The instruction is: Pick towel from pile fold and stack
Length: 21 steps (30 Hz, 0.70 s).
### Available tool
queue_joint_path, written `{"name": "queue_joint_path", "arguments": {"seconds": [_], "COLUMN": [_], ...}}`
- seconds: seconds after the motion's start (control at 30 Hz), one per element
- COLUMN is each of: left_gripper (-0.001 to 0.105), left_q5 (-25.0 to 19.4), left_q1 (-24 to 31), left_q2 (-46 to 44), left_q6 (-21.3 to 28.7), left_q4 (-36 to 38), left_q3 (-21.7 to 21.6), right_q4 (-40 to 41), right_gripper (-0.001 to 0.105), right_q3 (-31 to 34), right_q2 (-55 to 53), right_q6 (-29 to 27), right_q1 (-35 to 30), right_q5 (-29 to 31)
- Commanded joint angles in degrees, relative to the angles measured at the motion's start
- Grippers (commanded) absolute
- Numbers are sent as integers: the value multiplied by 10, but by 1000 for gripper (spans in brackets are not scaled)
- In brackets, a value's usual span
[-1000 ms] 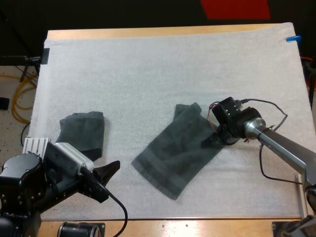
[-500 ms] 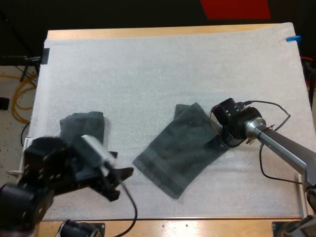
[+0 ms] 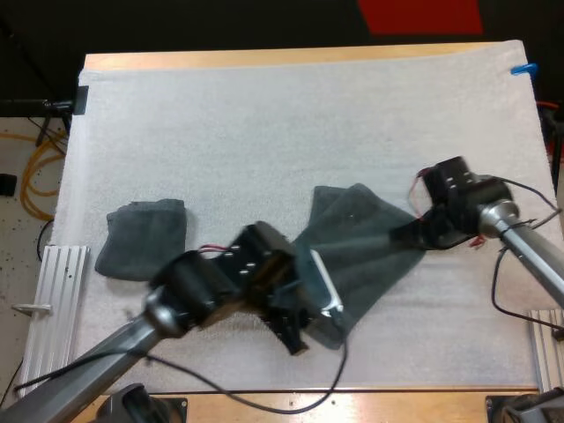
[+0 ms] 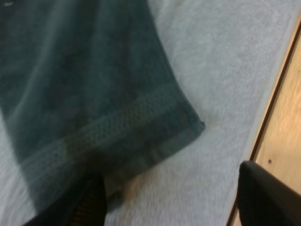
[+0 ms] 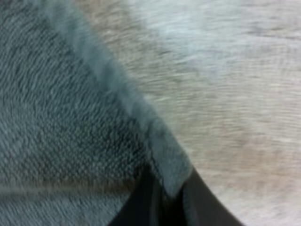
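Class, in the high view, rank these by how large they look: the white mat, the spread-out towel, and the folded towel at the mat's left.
1. white mat, by far the largest.
2. spread towel, though partly covered.
3. folded towel, clearly the smallest.

You are looking at nothing that can be read: no text, label, brand, number or sign is showing on the spread towel [image 3: 361, 238], the second towel [image 3: 145, 236], the white mat [image 3: 264, 115] or the table's wooden edge [image 3: 264, 58].
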Motion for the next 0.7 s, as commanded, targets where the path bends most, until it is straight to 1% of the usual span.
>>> {"name": "queue_joint_path", "arguments": {"seconds": [0.0,0.07,0.2,0.33,0.4,0.47,0.5,0.57,0.67], "left_gripper": [57,57,57,57,57,57,57,57,57], "left_q5": [-8,-8,-8,-8,-22,-68,-77,-78,-78], "left_q1": [-13,-29,-72,-112,-130,-142,-143,-143,-143], "left_q2": [23,54,116,168,190,211,216,227,240], "left_q6": [-8,-10,-11,-18,-40,-85,-97,-112,-116], "left_q4": [-18,-31,-82,-87,-86,-86,-87,-88,-82], "left_q3": [-2,-2,-2,-2,-2,-2,-2,-2,-2], "right_q4": [11,13,14,15,16,16,16,16,16], "right_gripper": [0,0,0,0,0,0,0,0,0], "right_q3": [-1,-1,-1,-1,-1,-1,-1,-1,-1], "right_q2": [-4,-4,-4,-4,-4,-4,-4,-4,-4], "right_q6": [-12,-21,-25,-25,-25,-25,-25,-25,-25], "right_q1": [-13,-20,-21,-21,-21,-21,-21,-21,-21], "right_q5": [-15,-16,-18,-24,-24,-24,-24,-24,-24]}}
